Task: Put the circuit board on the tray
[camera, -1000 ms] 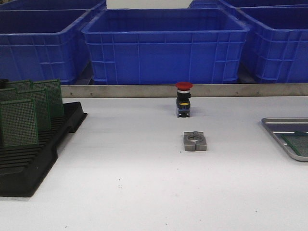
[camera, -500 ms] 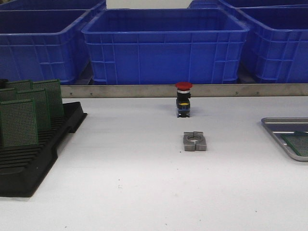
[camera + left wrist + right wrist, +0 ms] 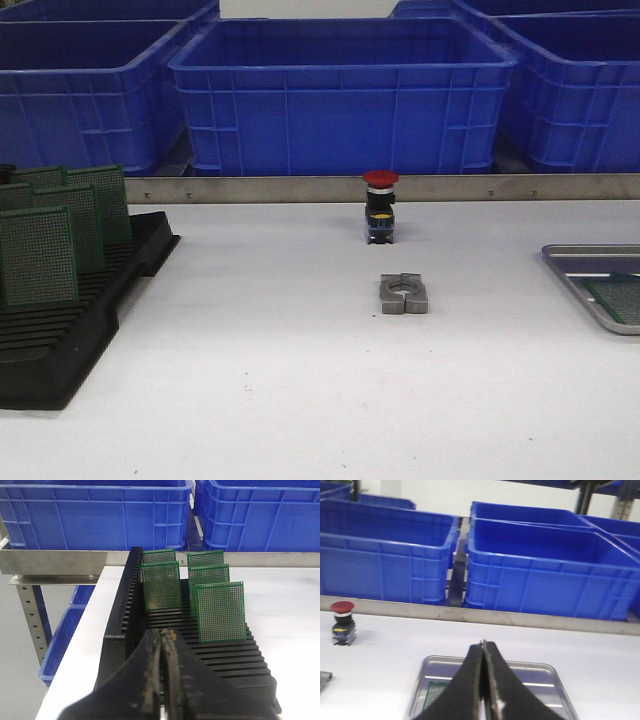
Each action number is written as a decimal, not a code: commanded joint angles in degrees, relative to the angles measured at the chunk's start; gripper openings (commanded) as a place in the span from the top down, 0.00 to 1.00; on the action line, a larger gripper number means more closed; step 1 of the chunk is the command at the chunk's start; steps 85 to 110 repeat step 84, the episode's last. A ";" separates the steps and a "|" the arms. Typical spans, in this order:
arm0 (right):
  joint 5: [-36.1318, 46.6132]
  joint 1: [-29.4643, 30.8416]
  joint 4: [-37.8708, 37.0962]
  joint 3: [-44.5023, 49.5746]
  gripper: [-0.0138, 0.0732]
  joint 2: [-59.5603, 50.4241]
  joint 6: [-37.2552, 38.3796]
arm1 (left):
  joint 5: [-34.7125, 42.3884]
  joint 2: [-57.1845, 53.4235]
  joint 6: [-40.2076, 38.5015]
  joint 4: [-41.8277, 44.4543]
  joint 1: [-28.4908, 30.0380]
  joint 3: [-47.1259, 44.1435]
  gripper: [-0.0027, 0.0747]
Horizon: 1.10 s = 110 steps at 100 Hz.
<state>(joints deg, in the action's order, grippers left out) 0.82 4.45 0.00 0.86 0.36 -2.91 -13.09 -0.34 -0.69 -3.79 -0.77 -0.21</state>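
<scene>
Circuit board (image 3: 617, 298) flat in tray (image 3: 575, 254), right edge of tabletop (image 3: 300, 380).
Right tool (image 3: 483, 680) pressed together, empty, above tray; left tool (image 3: 161, 675) pressed together over black rack (image 3: 220, 665).

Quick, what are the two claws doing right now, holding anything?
Left gripper: jaws closed, holding nothing.
Right gripper: jaws closed, holding nothing.

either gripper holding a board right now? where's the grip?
No. Left gripper and right gripper both have jaws shut on nothing.
</scene>
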 commanded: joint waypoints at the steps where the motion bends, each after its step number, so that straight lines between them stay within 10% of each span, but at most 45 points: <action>1: 2.80 1.54 -3.85 0.64 0.91 -2.48 4.68 | 4.28 -1.56 -0.18 -0.02 0.09 -1.13 0.99; 110: -0.23 1.56 -3.73 0.66 0.91 -2.22 4.85 | 4.28 -1.56 -0.18 -0.16 0.09 -1.13 0.99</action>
